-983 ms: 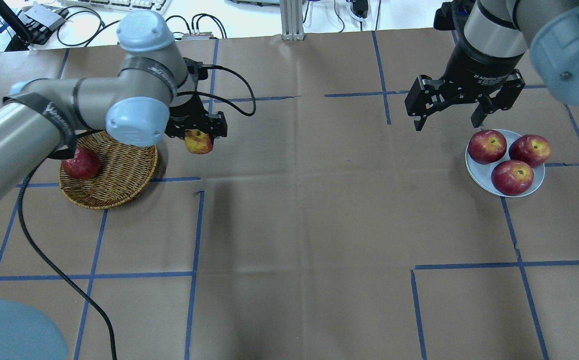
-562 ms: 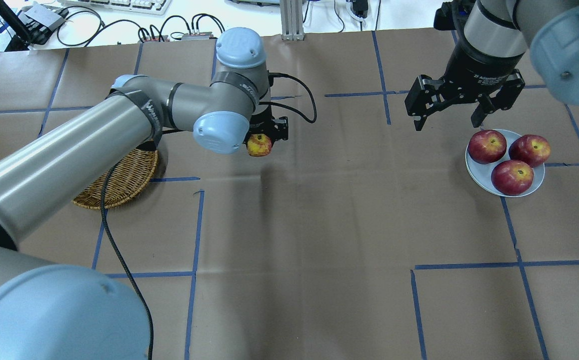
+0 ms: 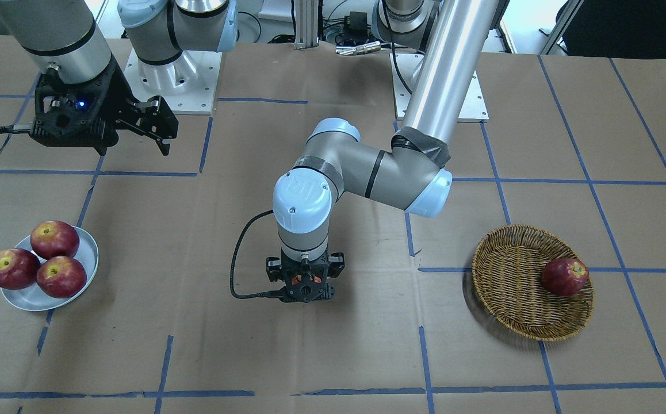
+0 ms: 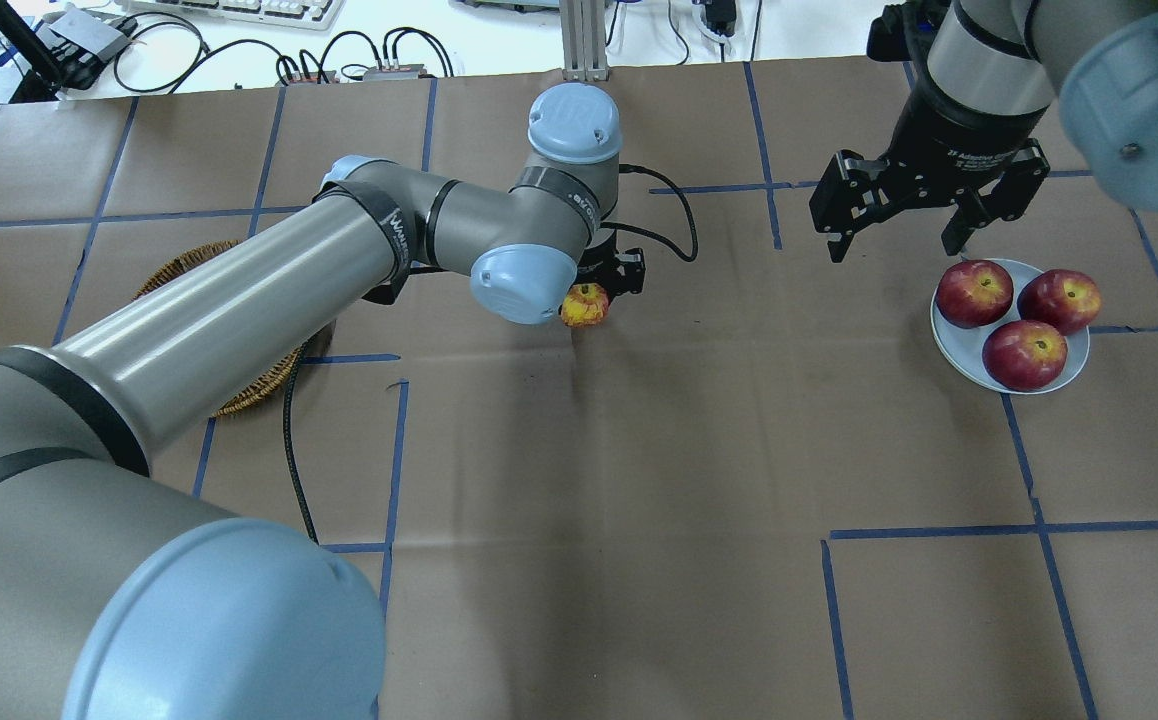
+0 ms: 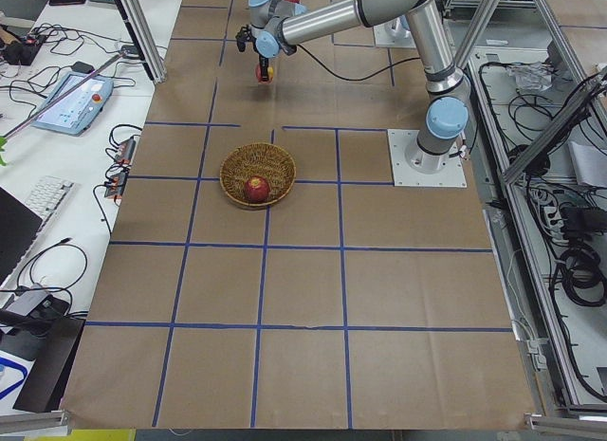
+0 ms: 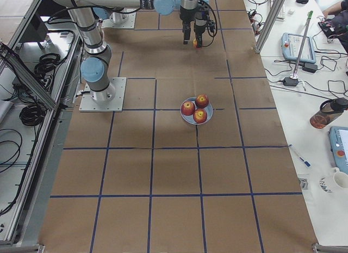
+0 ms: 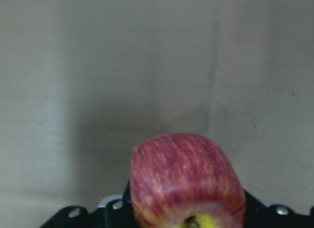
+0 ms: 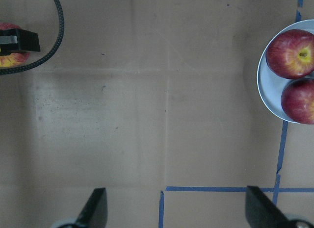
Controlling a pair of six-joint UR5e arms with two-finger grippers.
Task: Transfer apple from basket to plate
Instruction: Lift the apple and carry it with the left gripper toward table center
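Note:
My left gripper (image 4: 594,292) is shut on the pinkish-red apple (image 4: 584,306) with yellow streaks and holds it over the table's middle, right of the wicker basket (image 3: 511,322). The apple fills the bottom of the left wrist view (image 7: 186,184). The basket holds one dark red apple (image 3: 565,276); in the overhead view my left arm covers most of the basket (image 4: 259,392). The pale plate (image 4: 1077,362) at the right carries three dark red apples. My right gripper (image 4: 895,246) is open and empty, hovering just left of and behind the plate.
Brown paper with blue tape lines covers the table. A black cable (image 4: 289,450) trails from my left wrist across the paper. Bare paper lies between the held apple and the plate (image 8: 267,98).
My left arm has carried the apple to the right, from beside the basket to the table's middle. The right arm has not moved.

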